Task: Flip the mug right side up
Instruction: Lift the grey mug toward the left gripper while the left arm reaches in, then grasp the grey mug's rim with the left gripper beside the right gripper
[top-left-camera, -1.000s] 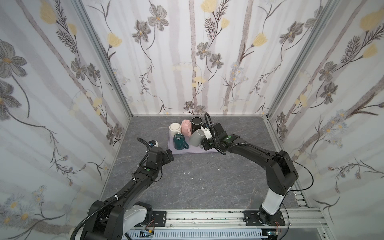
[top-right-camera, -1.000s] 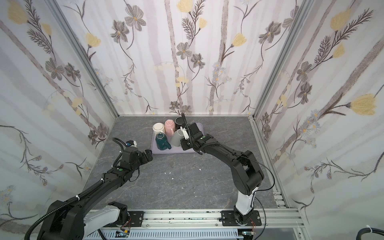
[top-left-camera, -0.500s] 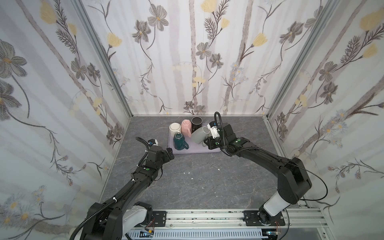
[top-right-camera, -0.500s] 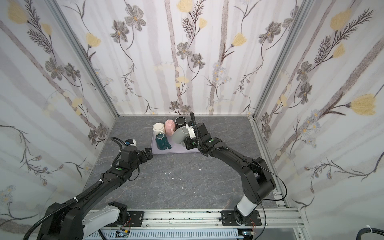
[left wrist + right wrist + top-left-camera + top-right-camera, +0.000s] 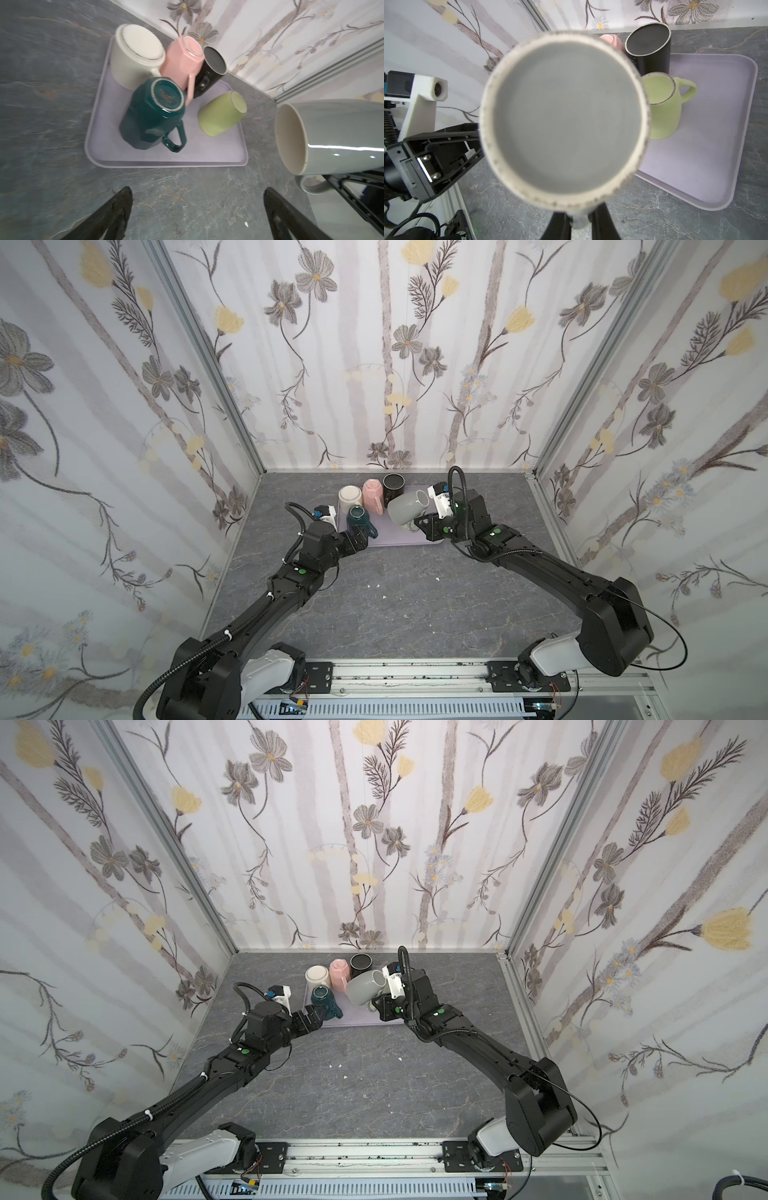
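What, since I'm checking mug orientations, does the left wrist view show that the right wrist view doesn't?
Only left wrist: the cream mug and teal mug, both upside down, the open mouth of the grey mug, and the open left gripper. Only right wrist: the grey mug's base, the handle of the green mug, the left wrist camera. Both: the grey mug, green mug, black mug, pink mug and tray.

Grey mug cut off at left wrist view's edge; pink mug mostly behind it
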Motion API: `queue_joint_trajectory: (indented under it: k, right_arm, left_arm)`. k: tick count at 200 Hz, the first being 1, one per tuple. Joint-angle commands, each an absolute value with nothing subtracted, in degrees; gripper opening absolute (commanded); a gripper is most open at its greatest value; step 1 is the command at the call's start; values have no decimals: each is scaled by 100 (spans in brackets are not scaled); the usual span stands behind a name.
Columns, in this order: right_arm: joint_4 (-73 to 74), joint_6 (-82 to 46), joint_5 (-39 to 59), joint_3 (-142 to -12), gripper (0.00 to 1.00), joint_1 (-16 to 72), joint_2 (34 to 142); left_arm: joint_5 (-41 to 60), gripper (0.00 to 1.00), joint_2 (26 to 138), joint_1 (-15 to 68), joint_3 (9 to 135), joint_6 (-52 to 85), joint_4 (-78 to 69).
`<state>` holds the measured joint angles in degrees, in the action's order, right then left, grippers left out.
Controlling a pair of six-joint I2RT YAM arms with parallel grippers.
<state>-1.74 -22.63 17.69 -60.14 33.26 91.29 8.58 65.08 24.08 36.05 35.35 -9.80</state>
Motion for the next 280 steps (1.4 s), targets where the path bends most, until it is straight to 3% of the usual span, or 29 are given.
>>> queue_joint_trajectory:
  k: [1,50,86,131,148,173,190,280]
  right_arm:
    - [777,-2531,2230,-5882,0,3261,8834]
    - [1159,-2830,2499,-5462,0,3155,8187]
    - [1134,-2817,2485,-5320,0,3073,7896]
    - [1353,-2821,2634,-5145,0,3030,7769]
    - [1490,-2801,2720,-5049,0,3014,7754]
    - [1690,-2838,2838,-4967,0,3001,7735]
    - [1813,-2864,2899,-4926,0,2992,7738]
    - [2065,-2886,3154,-4783,0,2968,7787]
  left_arm:
    - [1676,100,6703,2609,3717,3791,-2122]
    - [2259,95,7339,3116,4053,3694,-3106]
    - [2612,82,7730,3483,4180,3475,-3798]
    - [3095,74,8092,3743,4413,3239,-4168]
    - [3138,64,8180,3772,4488,3202,-4225]
    - [3156,61,8315,3780,4532,3224,-4395]
    - [3207,52,8414,3780,4530,3284,-4583]
    - [3513,48,8693,3779,4503,3544,-5484]
